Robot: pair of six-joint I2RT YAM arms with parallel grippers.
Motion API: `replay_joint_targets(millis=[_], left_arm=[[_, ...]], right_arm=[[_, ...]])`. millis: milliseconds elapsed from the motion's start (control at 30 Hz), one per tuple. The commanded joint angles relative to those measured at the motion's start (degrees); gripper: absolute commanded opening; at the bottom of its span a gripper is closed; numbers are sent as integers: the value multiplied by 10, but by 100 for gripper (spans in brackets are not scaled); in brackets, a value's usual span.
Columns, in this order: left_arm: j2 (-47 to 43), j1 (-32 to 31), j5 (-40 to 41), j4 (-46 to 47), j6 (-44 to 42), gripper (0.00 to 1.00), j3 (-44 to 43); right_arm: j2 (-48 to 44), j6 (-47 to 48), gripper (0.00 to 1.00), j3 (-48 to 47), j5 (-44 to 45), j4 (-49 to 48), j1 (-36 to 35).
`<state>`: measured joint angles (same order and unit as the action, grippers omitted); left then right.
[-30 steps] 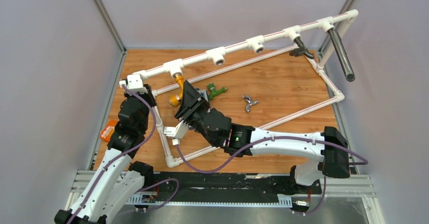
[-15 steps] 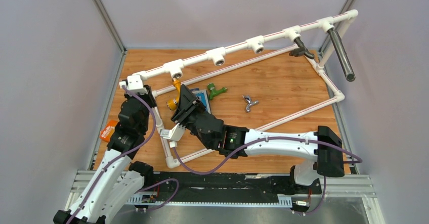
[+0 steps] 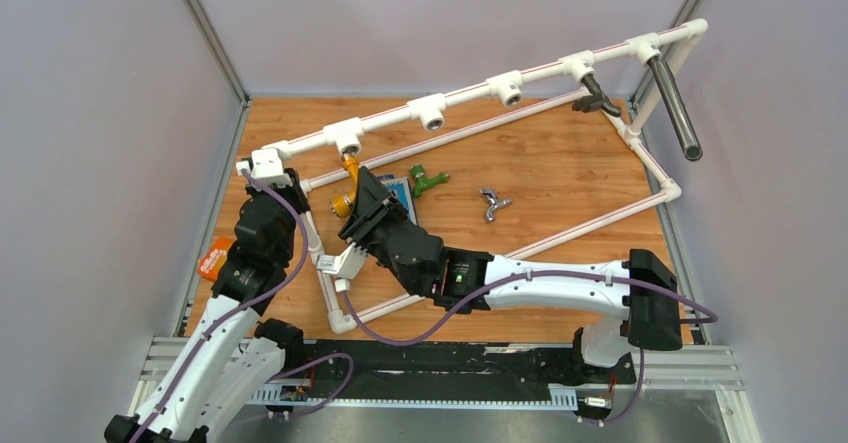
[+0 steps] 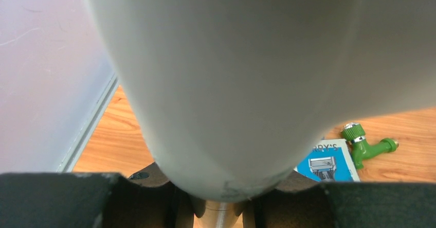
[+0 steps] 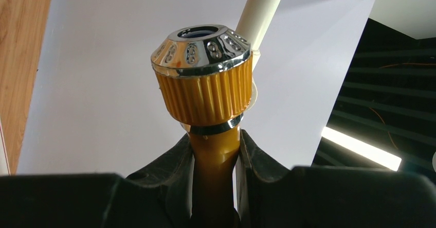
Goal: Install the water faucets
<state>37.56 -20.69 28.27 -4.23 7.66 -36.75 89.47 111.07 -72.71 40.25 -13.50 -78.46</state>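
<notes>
The right gripper (image 5: 213, 151) is clenched on the neck of the yellow-orange faucet (image 5: 203, 84), with the ribbed, chrome-capped knob just past its fingertips. In the top view the faucet's other end points to 12 o'clock at a tee fitting (image 3: 347, 143); I cannot tell whether it is seated. At 9 o'clock the left gripper (image 3: 268, 173) clamps the white corner fitting (image 4: 231, 84). The green faucet (image 3: 428, 178) lies at 2 o'clock beside the razor pack (image 4: 326, 163). The chrome faucet (image 3: 494, 203) lies farther out at 3 o'clock.

Lab test booth, plain grey walls (image 3: 100, 113).
</notes>
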Motion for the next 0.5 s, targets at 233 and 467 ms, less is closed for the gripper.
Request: replay_joint_targets(millis=[233,467], left_arm=[[9,-8,21,-68,38,0,-9],[6,-7,13,-65,33,0,-7]], right_arm=[[-40,-6,0,-25,26,-19,1],[-29,-11,0,-29,21,-11,6]])
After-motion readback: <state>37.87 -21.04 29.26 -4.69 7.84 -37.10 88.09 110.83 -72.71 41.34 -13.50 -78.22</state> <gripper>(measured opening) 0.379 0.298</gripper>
